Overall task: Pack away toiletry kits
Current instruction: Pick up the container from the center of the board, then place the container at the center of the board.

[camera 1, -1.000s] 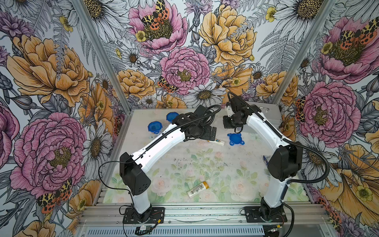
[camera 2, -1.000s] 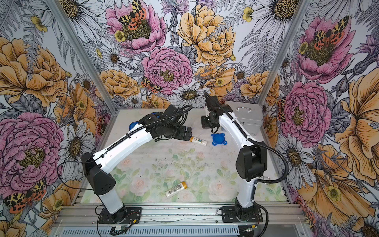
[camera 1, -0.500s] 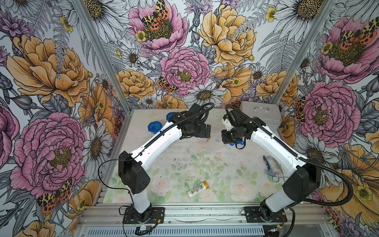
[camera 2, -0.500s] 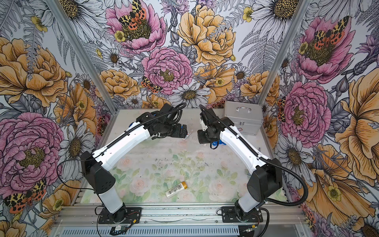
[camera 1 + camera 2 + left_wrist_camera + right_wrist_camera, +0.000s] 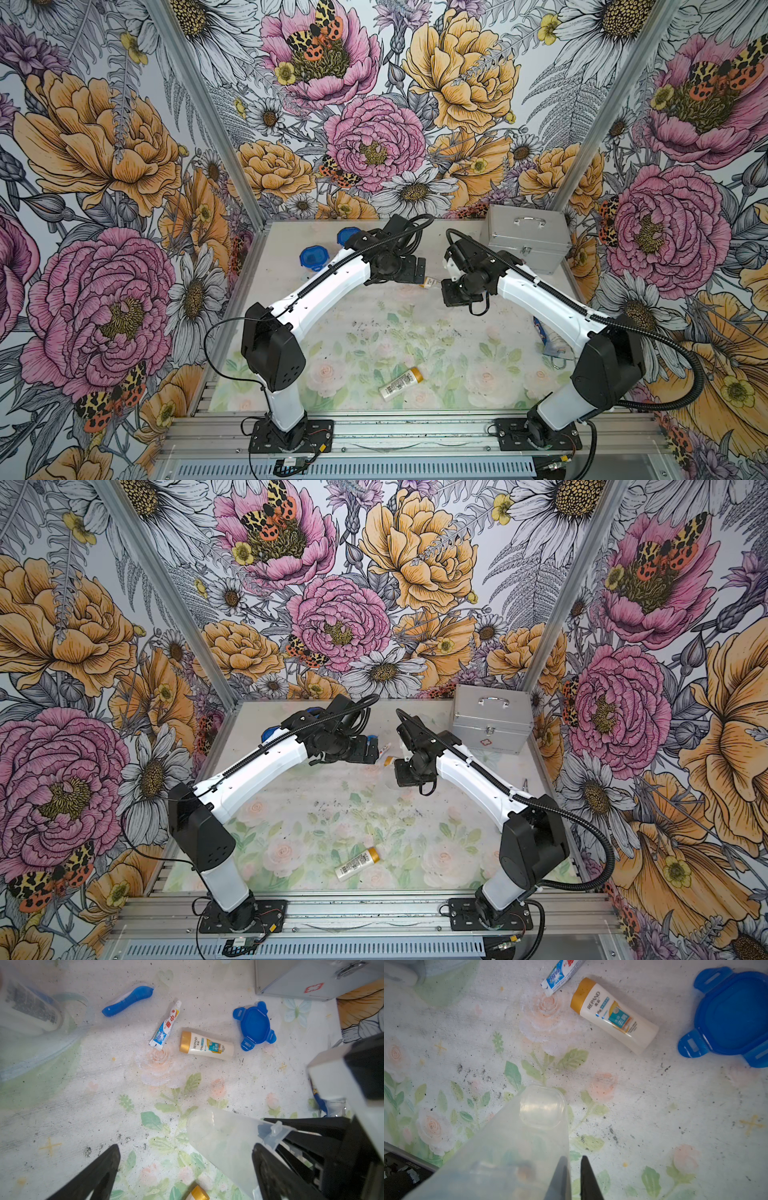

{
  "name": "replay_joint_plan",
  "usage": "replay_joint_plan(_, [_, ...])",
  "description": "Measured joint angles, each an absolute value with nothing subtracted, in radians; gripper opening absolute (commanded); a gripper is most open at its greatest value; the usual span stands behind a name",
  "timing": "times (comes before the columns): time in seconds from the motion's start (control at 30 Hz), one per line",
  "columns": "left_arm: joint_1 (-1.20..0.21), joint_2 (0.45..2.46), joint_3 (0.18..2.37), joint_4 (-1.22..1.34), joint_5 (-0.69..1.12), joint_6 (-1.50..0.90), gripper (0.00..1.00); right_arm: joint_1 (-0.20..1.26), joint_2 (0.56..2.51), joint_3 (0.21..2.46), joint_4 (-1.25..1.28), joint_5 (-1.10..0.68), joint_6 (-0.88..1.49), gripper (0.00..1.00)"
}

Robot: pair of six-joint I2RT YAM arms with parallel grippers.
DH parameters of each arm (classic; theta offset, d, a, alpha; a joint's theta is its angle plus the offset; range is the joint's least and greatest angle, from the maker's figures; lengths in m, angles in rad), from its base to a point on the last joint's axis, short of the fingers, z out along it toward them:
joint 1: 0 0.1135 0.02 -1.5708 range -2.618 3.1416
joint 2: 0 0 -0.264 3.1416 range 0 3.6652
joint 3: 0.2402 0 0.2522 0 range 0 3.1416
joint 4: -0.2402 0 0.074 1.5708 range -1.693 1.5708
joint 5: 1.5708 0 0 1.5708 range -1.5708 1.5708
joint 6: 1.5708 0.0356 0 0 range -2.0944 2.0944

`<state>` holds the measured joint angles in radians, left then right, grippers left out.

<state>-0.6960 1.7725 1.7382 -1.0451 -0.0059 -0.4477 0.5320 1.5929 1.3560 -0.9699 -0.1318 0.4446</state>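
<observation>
My right gripper pinches the clear cup by its rim, tilted over the table. The left gripper gapes wide, empty. The bottle nearby looks light, stiff and slick (rounded, likely to roll), so I'd clamp across its flat middle.

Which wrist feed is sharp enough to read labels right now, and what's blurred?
Left wrist view: toothpaste tube, gold-capped bottle and blue lid are sharp; the clear cup near the lens is blurred. Right wrist view: the bottle's label reads clearly, but the clear cup pinched in the right gripper is soft. In both top views: even light, soft shadows.
</observation>
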Motion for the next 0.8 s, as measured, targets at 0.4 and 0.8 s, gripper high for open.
replay_joint_plan(0.4, [-0.672, 1.757, 1.639, -1.041, -0.012, -0.474, 0.98, 0.551, 1.636, 1.279, -0.930, -0.135, 0.448, 0.00])
replay_joint_plan(0.8, [-0.649, 1.718, 1.506, -1.013, 0.012, -0.472, 0.99, 0.566, 1.653, 1.278, -0.922, -0.126, 0.455, 0.33])
